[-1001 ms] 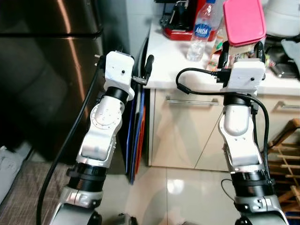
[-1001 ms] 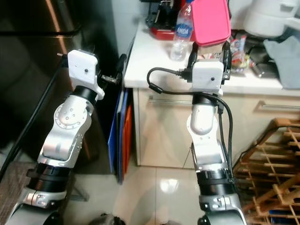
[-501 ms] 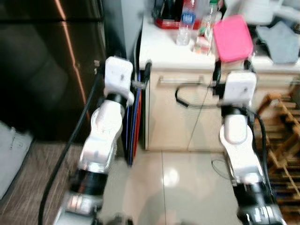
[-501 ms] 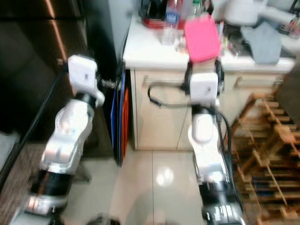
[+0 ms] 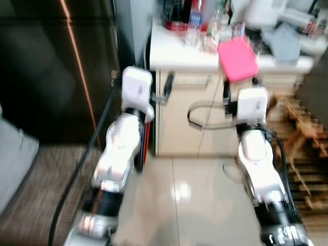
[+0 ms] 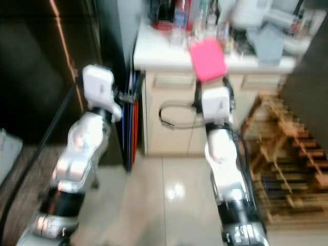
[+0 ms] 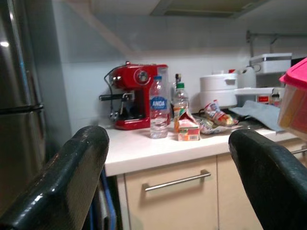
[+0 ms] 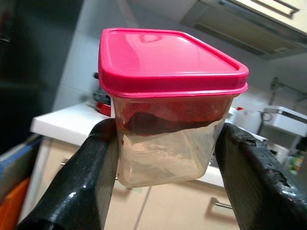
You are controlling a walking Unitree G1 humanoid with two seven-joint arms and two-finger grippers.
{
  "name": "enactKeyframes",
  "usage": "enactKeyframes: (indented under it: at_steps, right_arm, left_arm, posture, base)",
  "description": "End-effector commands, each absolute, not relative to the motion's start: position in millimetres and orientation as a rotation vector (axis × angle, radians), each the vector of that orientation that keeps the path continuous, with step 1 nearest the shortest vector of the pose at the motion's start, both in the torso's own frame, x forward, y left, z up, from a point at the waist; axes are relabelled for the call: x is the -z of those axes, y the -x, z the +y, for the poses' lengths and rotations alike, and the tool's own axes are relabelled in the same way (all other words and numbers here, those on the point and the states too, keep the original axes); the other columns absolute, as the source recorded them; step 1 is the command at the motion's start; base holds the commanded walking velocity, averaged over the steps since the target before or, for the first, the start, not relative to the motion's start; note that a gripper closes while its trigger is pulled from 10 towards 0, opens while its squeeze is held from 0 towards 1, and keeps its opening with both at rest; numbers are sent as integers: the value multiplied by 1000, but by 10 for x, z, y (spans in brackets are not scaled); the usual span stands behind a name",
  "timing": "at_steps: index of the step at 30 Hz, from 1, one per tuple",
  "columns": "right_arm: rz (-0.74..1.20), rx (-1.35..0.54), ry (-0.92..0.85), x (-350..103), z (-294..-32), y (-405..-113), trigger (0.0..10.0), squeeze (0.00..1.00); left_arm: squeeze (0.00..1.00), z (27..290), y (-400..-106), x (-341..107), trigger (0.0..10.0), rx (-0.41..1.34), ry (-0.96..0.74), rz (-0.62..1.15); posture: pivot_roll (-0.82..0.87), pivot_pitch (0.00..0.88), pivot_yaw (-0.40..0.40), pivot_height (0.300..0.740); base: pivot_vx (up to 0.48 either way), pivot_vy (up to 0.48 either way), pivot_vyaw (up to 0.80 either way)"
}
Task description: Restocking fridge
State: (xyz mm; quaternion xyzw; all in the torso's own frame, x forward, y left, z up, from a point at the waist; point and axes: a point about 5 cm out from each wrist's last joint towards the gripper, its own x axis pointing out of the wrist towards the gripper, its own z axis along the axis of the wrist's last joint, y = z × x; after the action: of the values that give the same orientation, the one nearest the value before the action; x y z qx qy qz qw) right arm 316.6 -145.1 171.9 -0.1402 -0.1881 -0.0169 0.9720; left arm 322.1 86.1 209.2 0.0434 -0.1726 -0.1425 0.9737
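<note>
The white surface (image 7: pixel 144 151) carries a red coffee machine (image 7: pixel 136 96) and a bottle (image 7: pixel 158 114). In front of it, the right gripper (image 8: pixel 165 158) jaws clamp a pink-lidded container (image 8: pixel 165 110). The left gripper (image 7: pixel 168 177) jaws stand wide, empty.

We see a clear container (image 8: pixel 165 139) with a pink lid (image 8: pixel 168 60), a red coffee machine (image 7: pixel 136 96), white counter (image 7: pixel 144 151) and cream drawers (image 7: pixel 172 201).
</note>
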Motion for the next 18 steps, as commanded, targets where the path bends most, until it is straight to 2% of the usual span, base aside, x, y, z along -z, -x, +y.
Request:
enactKeyframes:
  at_steps: [1, 5, 18]
  right_arm:
    - [-377, 56, 274, -1737, -1545, -3171, 0, 0]
    - [-339, 56, 271, -1652, -1608, -3144, 0, 0]
    - [-304, 19, 281, -1528, -1587, -3116, 0, 0]
  left_arm:
    - [0, 826, -3238, -2090, 10000, 299, -75, -341]
    - [0, 802, -3255, -2089, 10000, 310, -69, -335]
    - [0, 802, -3225, -2106, 10000, 337, -77, -356]
  posture:
    - [-99, 0, -2, 740]
    - [-112, 0, 4, 740]
    - [-105, 0, 14, 740]
  base:
    - [0, -465, 0]
    - [0, -462, 0]
    - [0, -462, 0]
